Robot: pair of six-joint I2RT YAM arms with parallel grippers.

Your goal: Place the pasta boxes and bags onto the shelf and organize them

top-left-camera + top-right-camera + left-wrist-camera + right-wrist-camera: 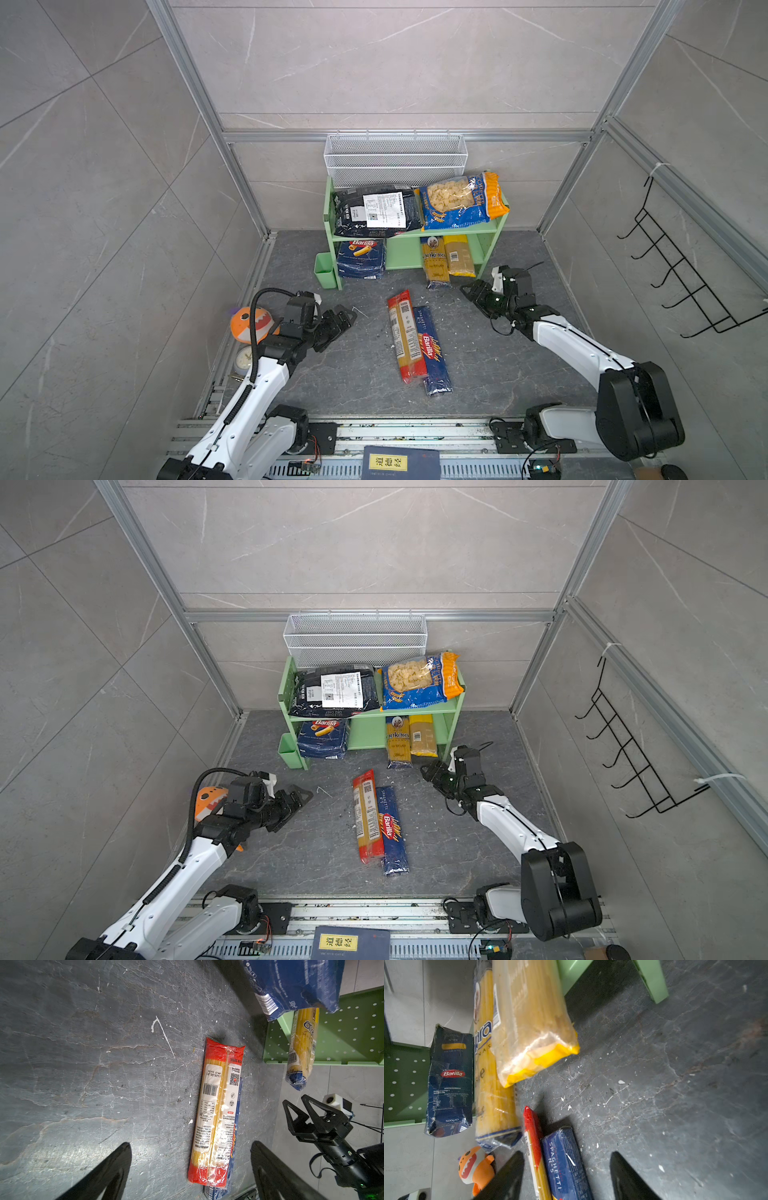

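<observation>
The shelf (415, 233) stood at the back of the desk (332, 374). On its top level lay a black bag (374, 208) and a bag of shells (457, 201). Its lower level held a wide blue box (360, 257), a blue-ended spaghetti pack (434, 262) and a yellow pack (460, 255). Both packs stuck out past the front.

In front of the shelf, a red pack (405, 336) and a long blue box (432, 353) lay touching on the desk. The left hand (343, 322) and right hand (469, 293) were spread open and held nothing.

A toy shark (253, 324) lay left of the shelf's front. In the left wrist view the red pack hid most of the long box.
</observation>
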